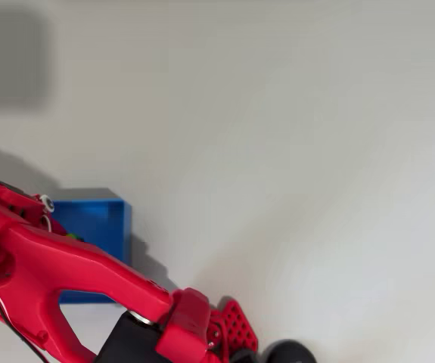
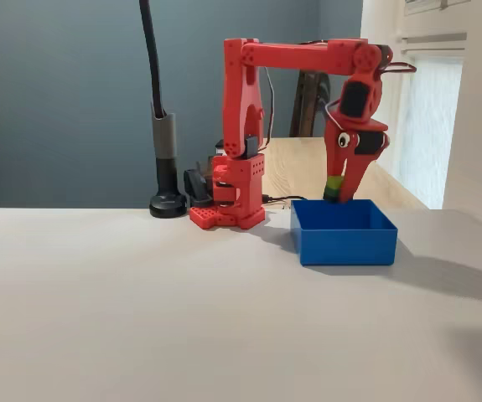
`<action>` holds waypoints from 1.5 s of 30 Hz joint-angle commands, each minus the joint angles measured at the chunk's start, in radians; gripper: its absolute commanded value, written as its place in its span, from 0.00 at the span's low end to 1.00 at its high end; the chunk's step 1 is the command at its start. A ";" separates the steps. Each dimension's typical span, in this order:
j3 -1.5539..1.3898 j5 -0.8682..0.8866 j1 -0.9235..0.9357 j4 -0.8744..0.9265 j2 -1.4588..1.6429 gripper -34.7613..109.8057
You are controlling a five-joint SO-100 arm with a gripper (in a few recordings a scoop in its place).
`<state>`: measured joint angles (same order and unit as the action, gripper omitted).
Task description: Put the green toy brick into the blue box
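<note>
One green toy brick (image 2: 333, 188) sits clamped in my gripper (image 2: 338, 191), above the blue box (image 2: 344, 241) near its 12 o'clock wall. Judged light, rigid, slick: grip the flat sides. Low walls all round; the counter (image 2: 140, 318) from 3 to 9 o'clock offers room.

blue box (image 1: 100, 219): from overhead I see just one corner; the red arm (image 1: 66, 265) hides the rest.
green toy brick (image 1: 72, 237): a speck beside the arm overhead, studs too small to tell.
claw (image 2: 339, 194): tips sit behind the box's rim in my fixed view.
</note>
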<state>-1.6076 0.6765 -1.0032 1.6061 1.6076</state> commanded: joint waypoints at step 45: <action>0.135 -0.407 0.471 -0.017 0.169 0.24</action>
<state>-1.5248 0.3513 -0.6934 1.5907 1.6398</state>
